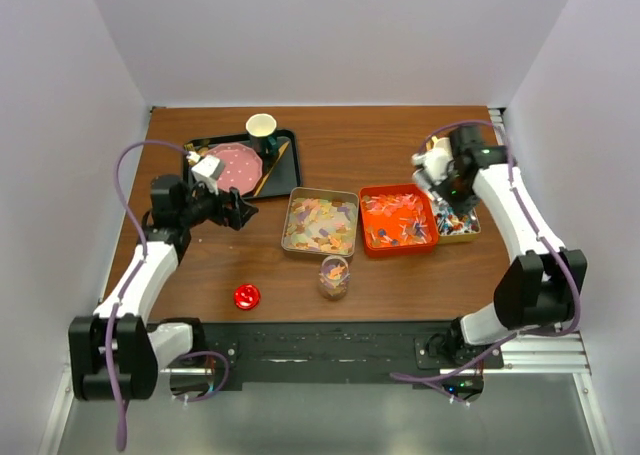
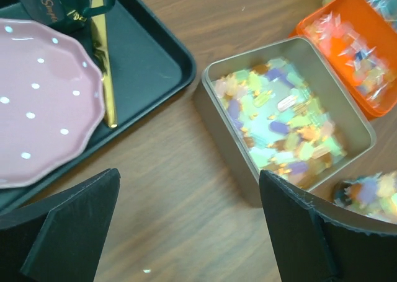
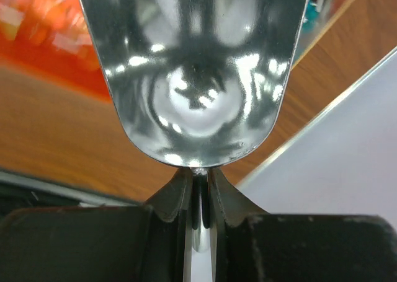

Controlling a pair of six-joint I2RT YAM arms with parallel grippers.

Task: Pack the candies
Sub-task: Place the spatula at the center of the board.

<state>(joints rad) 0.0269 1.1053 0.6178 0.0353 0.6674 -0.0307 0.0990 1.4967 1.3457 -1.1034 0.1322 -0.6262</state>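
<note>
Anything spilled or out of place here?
No spill visible; the candies all look contained. Only oddity: a small red disc lying alone on the bare table, left of the jar.

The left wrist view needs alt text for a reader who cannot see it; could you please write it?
Two open black fingers hover over a wooden table, facing a square tin of pastel candies. A black tray with a pink dotted plate lies left, an orange tray of wrapped sweets top right.

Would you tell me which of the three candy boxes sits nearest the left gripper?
The beige tin of pastel candies, in the middle; the orange box and the yellow box lie farther right.
</note>
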